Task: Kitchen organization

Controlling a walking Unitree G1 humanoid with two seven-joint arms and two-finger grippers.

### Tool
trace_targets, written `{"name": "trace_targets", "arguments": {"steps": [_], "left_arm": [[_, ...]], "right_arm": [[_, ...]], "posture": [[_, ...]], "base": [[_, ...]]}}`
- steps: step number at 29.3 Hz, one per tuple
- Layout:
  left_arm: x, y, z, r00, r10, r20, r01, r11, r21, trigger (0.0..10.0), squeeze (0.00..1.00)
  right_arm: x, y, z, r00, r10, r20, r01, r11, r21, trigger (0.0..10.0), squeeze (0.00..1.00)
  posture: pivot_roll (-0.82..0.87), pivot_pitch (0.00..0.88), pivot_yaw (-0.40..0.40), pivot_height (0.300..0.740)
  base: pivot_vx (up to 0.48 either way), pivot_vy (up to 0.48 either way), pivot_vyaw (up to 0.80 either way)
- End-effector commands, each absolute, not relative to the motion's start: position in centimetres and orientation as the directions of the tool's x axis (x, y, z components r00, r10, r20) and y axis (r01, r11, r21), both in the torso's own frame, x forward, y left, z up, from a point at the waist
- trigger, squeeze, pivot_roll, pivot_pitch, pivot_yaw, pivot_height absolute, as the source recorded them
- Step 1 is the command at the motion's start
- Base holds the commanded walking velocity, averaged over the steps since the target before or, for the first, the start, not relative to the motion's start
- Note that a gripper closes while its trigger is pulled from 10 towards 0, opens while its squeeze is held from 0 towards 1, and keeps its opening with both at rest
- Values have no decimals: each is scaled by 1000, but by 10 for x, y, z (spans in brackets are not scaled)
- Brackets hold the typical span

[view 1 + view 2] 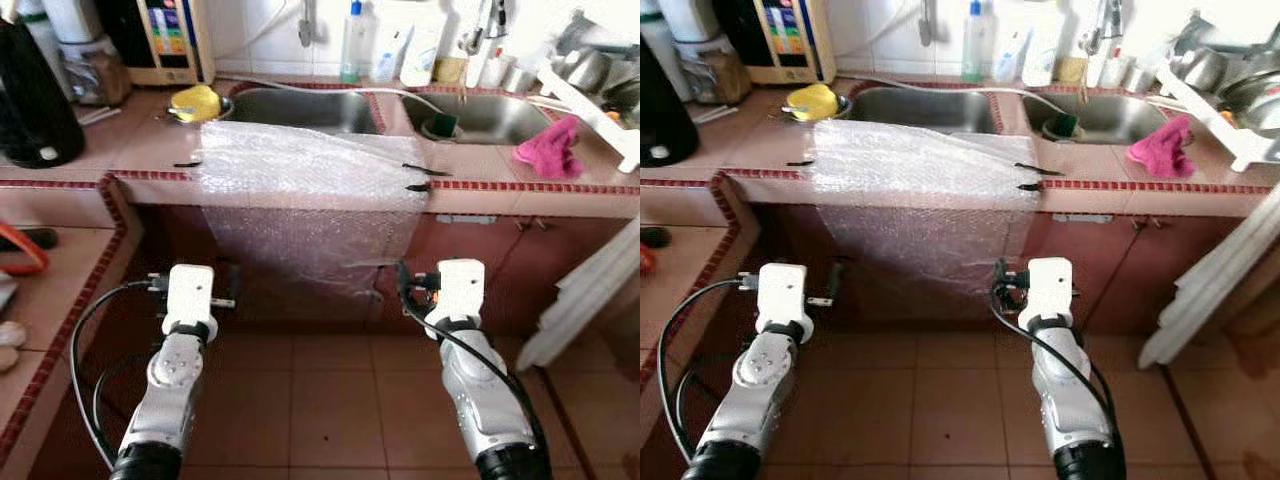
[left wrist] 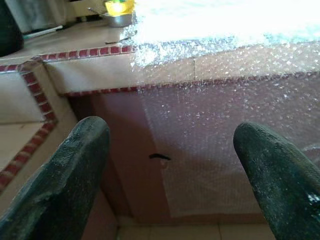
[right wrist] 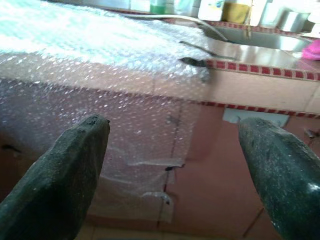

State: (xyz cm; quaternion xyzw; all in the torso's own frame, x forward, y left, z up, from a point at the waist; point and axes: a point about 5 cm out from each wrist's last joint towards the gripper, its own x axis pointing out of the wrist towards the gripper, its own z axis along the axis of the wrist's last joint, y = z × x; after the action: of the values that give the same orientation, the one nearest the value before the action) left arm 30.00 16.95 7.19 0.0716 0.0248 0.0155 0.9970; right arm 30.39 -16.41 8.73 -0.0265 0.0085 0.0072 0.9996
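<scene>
Sheet of bubble wrap draped over the worktop edge before the sink, hanging down the cabinet front. Left gripper and right gripper held low, short of it, jaws wide, holding nothing. From the head: pink cloth, yellow sponge. From the wrists: black tape tabs close up.
</scene>
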Motion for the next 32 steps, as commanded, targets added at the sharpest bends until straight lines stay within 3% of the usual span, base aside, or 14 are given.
{"name": "trace_targets", "arguments": {"steps": [1,8,11,14,15,19,26,32], "left_arm": [[305,173,80,999,50,-18,-46,985,165,10000,0],[307,173,80,999,42,-23,-37,982,185,10000,0],[305,175,80,998,51,-23,-46,980,192,10000,0],[304,177,85,999,51,3,-51,980,194,10000,0],[302,179,92,999,31,33,-37,981,189,10000,0],[296,189,104,997,37,73,-49,982,180,10000,0],[286,196,116,993,65,95,-75,992,101,10000,0],[277,189,119,997,-56,50,50,991,122,10000,0]], "right_arm": [[306,-162,92,1000,24,-7,-24,999,-37,10000,0],[308,-160,96,1000,3,11,-2,997,-76,10000,0],[310,-155,100,999,25,24,-25,1000,-12,10000,0],[308,-150,113,990,53,133,-39,994,-102,10000,0],[303,-149,120,978,45,206,-32,997,-67,10000,0],[298,-154,121,987,97,132,-97,995,-1,10000,0],[289,-180,117,997,-10,83,15,998,-61,10000,0],[286,-193,124,998,-2,68,9,994,-105,10000,0]], "posture": [[29,0,-18,740],[31,0,-18,740],[32,0,-16,740],[31,0,-14,740],[25,0,-11,740],[30,0,-15,740],[31,0,-25,740],[27,0,-27,740]], "base": [[0,0,0],[0,0,0],[0,0,0],[0,0,0],[0,0,0],[0,0,0],[0,0,0],[0,0,0]]}}
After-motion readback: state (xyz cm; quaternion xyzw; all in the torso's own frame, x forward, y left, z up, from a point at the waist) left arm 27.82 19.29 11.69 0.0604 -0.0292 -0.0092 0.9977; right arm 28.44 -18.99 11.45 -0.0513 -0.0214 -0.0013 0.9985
